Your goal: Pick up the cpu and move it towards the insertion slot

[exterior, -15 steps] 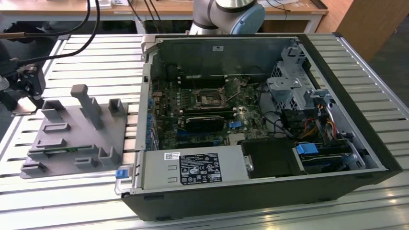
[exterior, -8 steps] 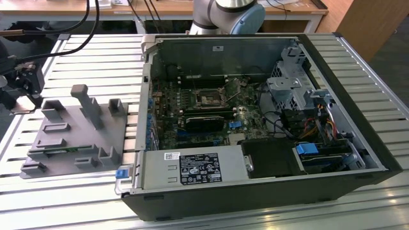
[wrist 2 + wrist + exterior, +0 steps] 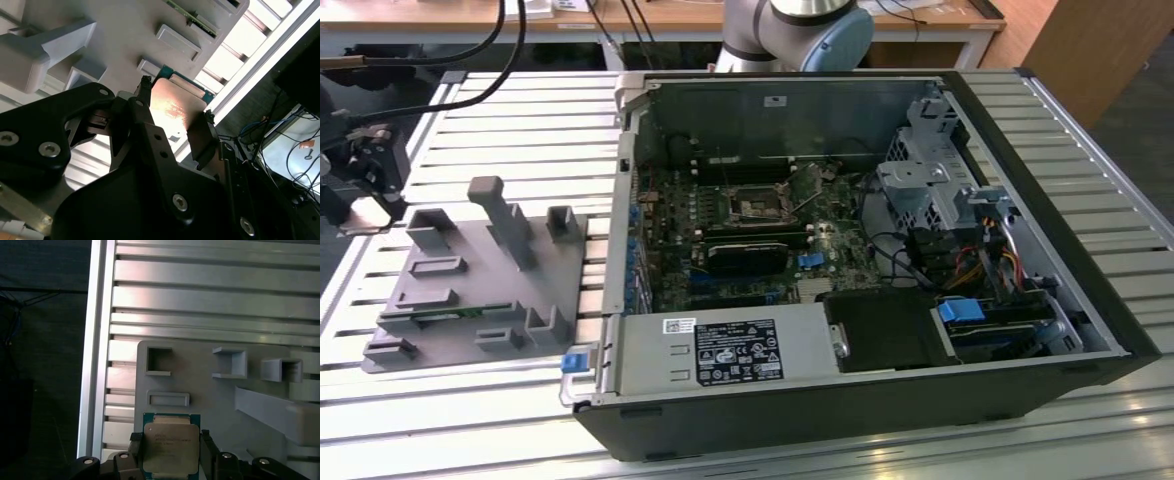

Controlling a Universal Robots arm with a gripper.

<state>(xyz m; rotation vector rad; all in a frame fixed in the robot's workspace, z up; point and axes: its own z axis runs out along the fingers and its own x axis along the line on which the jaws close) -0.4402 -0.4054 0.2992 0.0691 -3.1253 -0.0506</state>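
Observation:
The cpu (image 3: 170,447) is a flat square chip with a silvery top and a green rim. It sits between the two black fingers of my gripper (image 3: 170,441), which press on its opposite edges. The second wrist view shows the same grip: the cpu (image 3: 175,105) with my gripper (image 3: 176,100) shut on it. The chip is at a corner of the grey fixture (image 3: 200,385), close to the table's edge. The insertion slot (image 3: 757,205), a silver frame around a dark centre, is on the motherboard inside the open computer case. It lies far to the exterior view's right of the fixture (image 3: 454,300).
The grey fixture carries raised blocks and a tall post (image 3: 507,225). The open case (image 3: 854,420) has high walls, a black module (image 3: 747,255) below the slot, drive bays and cables at the exterior view's right. The slatted metal table (image 3: 520,120) ends near the fixture.

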